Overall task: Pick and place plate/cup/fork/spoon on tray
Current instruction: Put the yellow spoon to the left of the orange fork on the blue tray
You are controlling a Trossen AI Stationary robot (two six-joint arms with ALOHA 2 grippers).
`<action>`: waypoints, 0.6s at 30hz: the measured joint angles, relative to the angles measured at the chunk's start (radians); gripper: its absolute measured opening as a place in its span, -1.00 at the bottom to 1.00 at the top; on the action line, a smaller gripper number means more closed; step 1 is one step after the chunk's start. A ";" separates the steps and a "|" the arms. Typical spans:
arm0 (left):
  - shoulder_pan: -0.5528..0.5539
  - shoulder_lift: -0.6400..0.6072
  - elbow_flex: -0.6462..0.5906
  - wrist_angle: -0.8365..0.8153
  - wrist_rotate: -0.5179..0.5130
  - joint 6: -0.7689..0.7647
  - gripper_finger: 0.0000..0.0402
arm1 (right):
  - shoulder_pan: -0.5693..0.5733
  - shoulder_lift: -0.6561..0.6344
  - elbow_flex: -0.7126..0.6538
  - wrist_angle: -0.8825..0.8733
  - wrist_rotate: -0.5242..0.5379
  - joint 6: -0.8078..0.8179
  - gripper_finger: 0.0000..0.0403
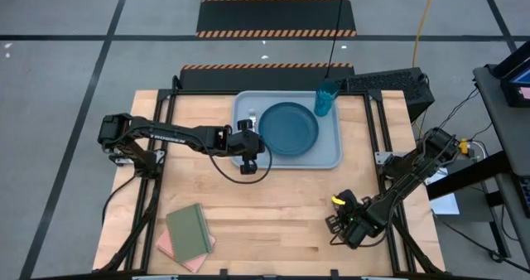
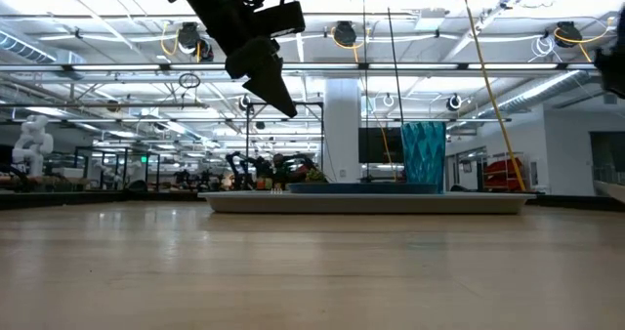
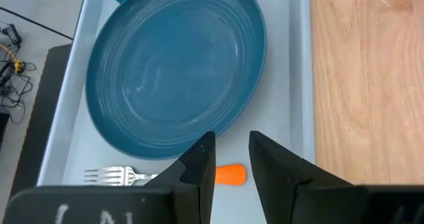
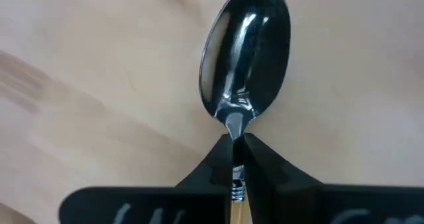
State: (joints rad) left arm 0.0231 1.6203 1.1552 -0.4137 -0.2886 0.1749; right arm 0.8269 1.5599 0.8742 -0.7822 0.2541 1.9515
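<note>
The grey-blue tray (image 1: 331,157) lies at the table's far middle. The teal plate (image 1: 288,128) rests flat in it, and the teal-green cup (image 1: 325,99) stands upright in its far right corner. The fork (image 3: 126,176) lies flat on the tray floor beside the plate, its orange handle (image 3: 232,174) toward the near rim. My left gripper (image 3: 232,144) hangs open and empty well above the fork (image 2: 278,91). My right gripper (image 1: 344,220), at the table's near right, is shut on the spoon (image 4: 245,52). My right gripper pinches the spoon's thin neck (image 4: 233,126), where the bowl meets the handle, between its two fingertips. The fingers lie along the spoon. The silver bowl sticks out past the fingertips over the wood, and the yellow handle (image 4: 235,207) runs back between the fingers. Whether it is clear of the table, I cannot tell.
A green notebook (image 1: 189,229) lies on a pink one (image 1: 168,245) at the table's near left. Bare wood (image 1: 273,205) stretches between the tray and the near edge. The tray floor left of the plate holds the fork.
</note>
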 joint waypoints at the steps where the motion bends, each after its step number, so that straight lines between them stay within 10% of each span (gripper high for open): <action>1: 0.000 0.000 0.000 0.000 0.000 0.000 -0.52 | -0.010 -0.001 0.000 0.001 0.028 -0.020 -0.97; 18: 0.000 0.000 0.000 -0.011 -0.001 -0.020 -0.52 | -0.190 0.000 0.000 0.049 0.251 -0.357 -0.98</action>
State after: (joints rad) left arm 0.0231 1.6203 1.1549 -0.4244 -0.2893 0.1551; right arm 0.6372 1.5597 0.8742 -0.7327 0.5055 1.5942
